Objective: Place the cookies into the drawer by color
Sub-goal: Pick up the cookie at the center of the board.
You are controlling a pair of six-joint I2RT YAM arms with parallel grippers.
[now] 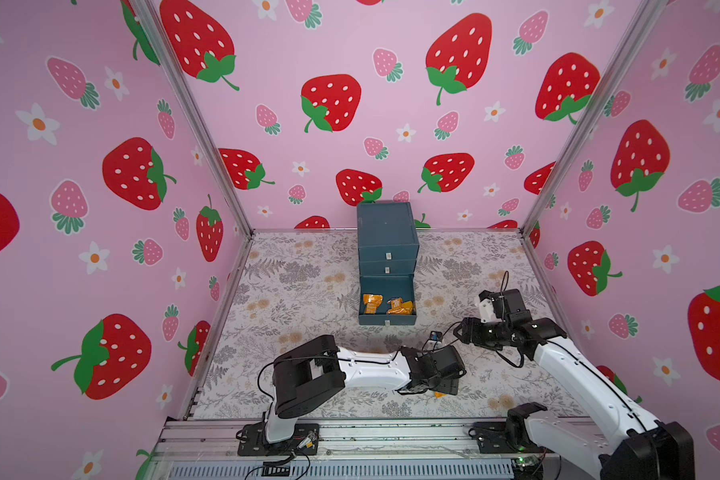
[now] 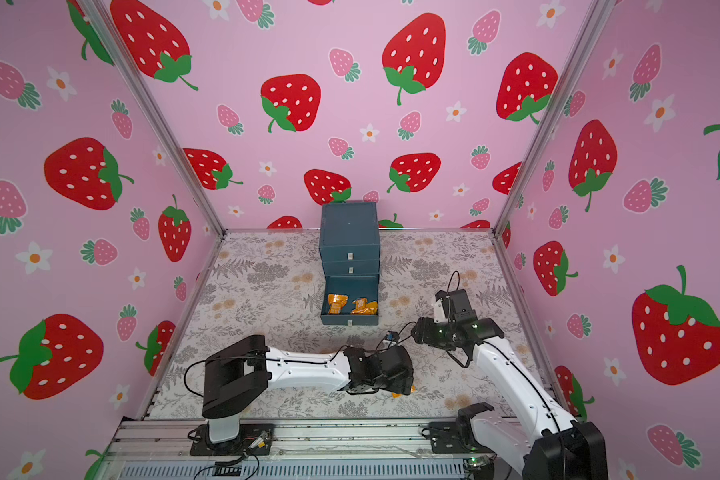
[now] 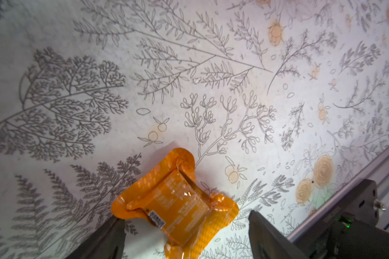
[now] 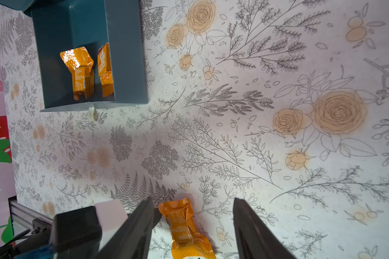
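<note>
One orange cookie (image 3: 177,201) lies flat on the floral table near the front. My left gripper (image 3: 186,226) is low over it, open, one finger on either side and neither touching the wrapper. In both top views the left wrist hides all but a sliver of that cookie (image 1: 438,394). My right gripper (image 4: 193,213) is open and holds nothing. It hangs above and behind the same cookie (image 4: 182,226), which shows between its fingers. The teal drawer (image 1: 387,232) cabinet stands at the back. Its bottom drawer (image 1: 387,320) is pulled out, with orange cookies (image 1: 371,303) inside.
The two arms are close together at the front right of the table, the left wrist (image 1: 433,365) just below the right gripper (image 1: 458,331). The two upper drawer fronts (image 1: 388,256) are shut. Pink strawberry walls enclose the table on three sides.
</note>
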